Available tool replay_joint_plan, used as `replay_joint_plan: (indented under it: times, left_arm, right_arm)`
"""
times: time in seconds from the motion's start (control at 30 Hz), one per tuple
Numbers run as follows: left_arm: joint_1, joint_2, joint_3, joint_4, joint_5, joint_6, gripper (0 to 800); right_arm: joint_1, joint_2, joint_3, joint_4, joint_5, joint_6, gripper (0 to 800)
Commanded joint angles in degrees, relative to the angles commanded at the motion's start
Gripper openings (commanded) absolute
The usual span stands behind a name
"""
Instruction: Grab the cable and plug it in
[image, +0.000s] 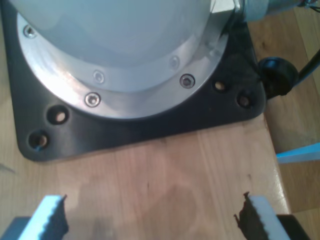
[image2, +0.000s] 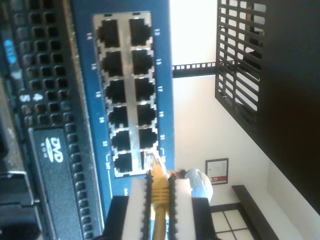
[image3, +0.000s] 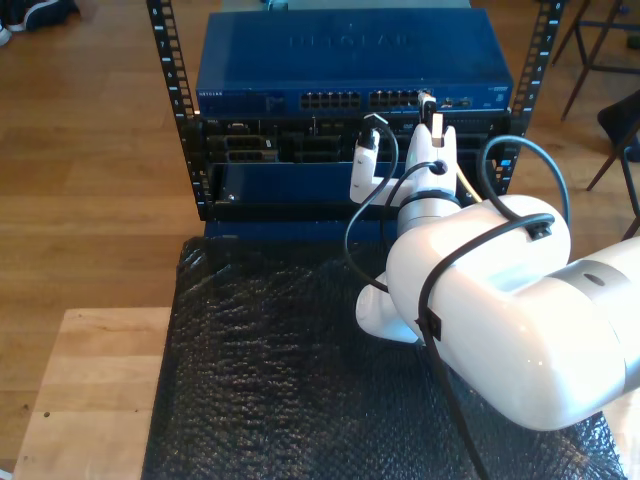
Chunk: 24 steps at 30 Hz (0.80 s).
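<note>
First wrist view: my first gripper (image: 150, 215) is hanging with its jaws spread wide and nothing between them, over a wooden board (image: 165, 170), facing a black base plate (image: 145, 127) with a bolted metal flange (image: 125, 97). Second wrist view: my second gripper (image2: 159, 200) is pinching the cable (image2: 159, 192) tightly between its pads, the plug (image2: 153, 162) sitting at the last port in the blue switch (image2: 125, 95); whether it is fully seated I cannot tell. Exterior view: the white arm (image3: 480, 300) is reaching over black bubble wrap (image3: 270, 370) to the rack (image3: 350, 110), my second gripper (image3: 431, 125) meeting the switch's port row towards the exterior view's right.
</note>
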Motion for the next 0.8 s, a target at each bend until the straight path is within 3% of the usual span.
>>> replay_joint_plan:
  times: [0.8]
  left_arm:
    - [0.0, 0.0, 0.0, 0.0, 0.0, 0.0, 800]
  right_arm:
    - [-0.4, 0.2, -0.4, 0.3, 0.2, 0.1, 0]
